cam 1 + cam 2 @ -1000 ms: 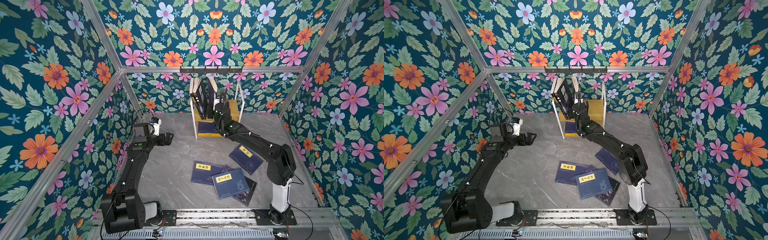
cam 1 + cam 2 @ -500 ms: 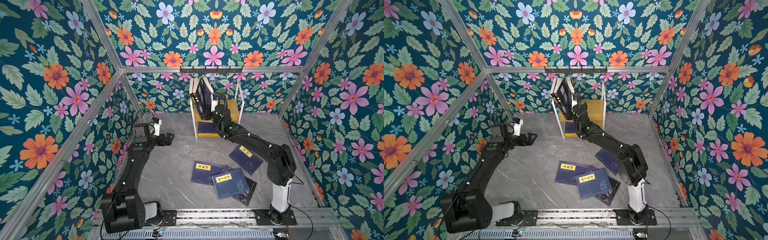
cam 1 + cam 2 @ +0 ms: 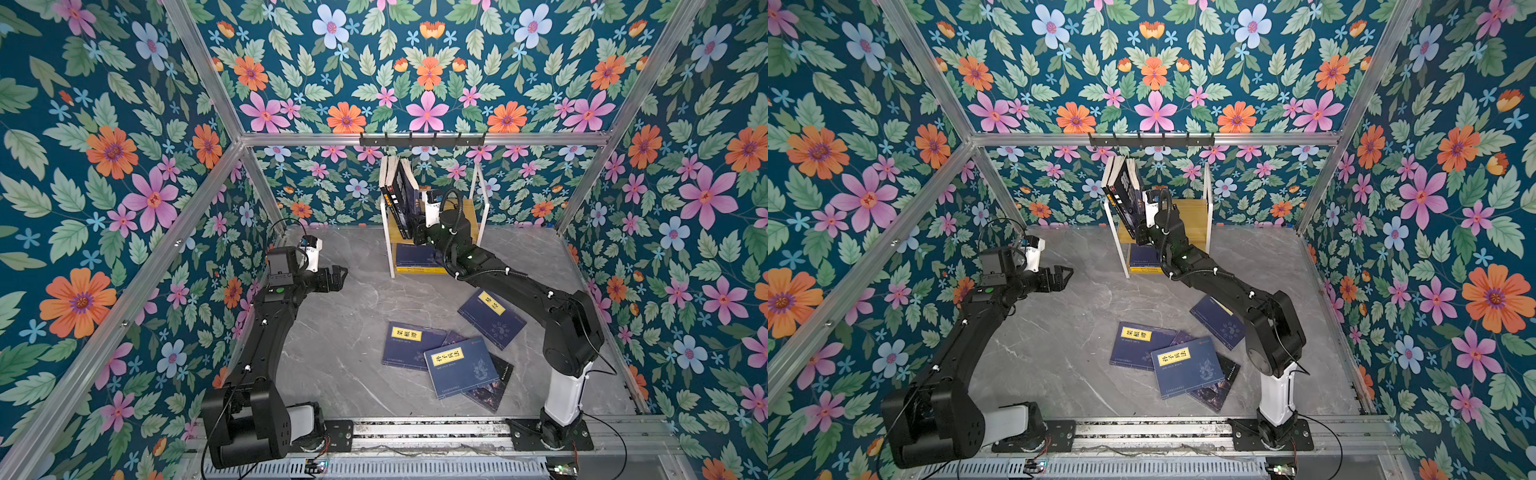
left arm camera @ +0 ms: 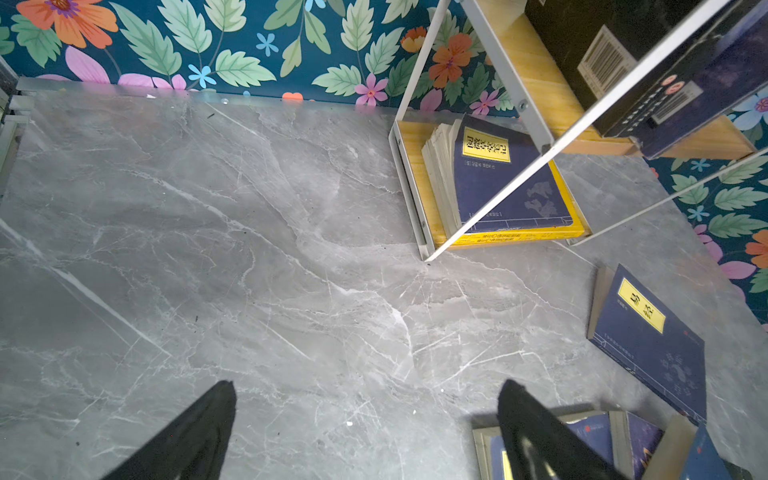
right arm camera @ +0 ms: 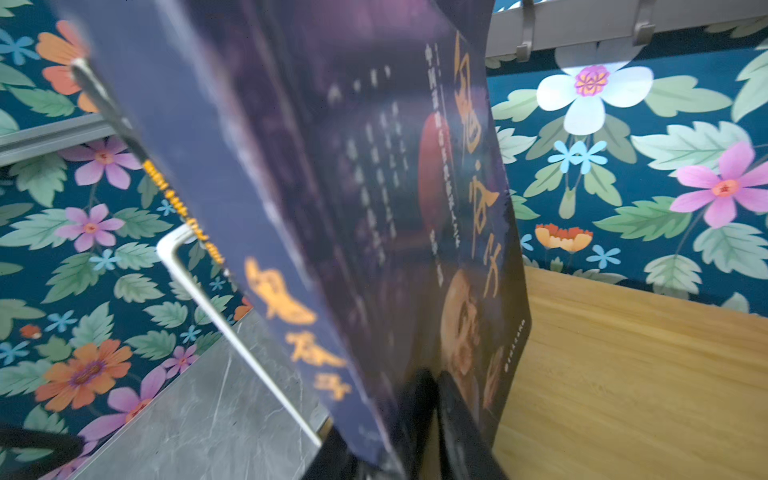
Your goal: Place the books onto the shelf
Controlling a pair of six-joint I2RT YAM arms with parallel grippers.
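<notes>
Several books [image 3: 398, 193] lean on the upper shelf [image 3: 1196, 224], left end; more lie stacked at its bottom and loose on the table [image 3: 332, 332]. The right gripper [image 5: 436, 407] straddles the dark book's [image 5: 332, 208] foot, hold unclear; the left gripper [image 4: 368, 386] gapes, empty.

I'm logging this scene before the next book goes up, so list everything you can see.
shelf: one, light wood with white frame, against the back wall.
standing books: three or four, dark, leaning on its upper tier.
stacked books: navy over yellow, flat on its lower tier; count unclear.
loose books: four or five, navy and dark, on the grey table.
hook rail: one, black, above the shelf.
left gripper: open, empty, above the table.
right gripper: at the standing books; grip unclear.
</notes>
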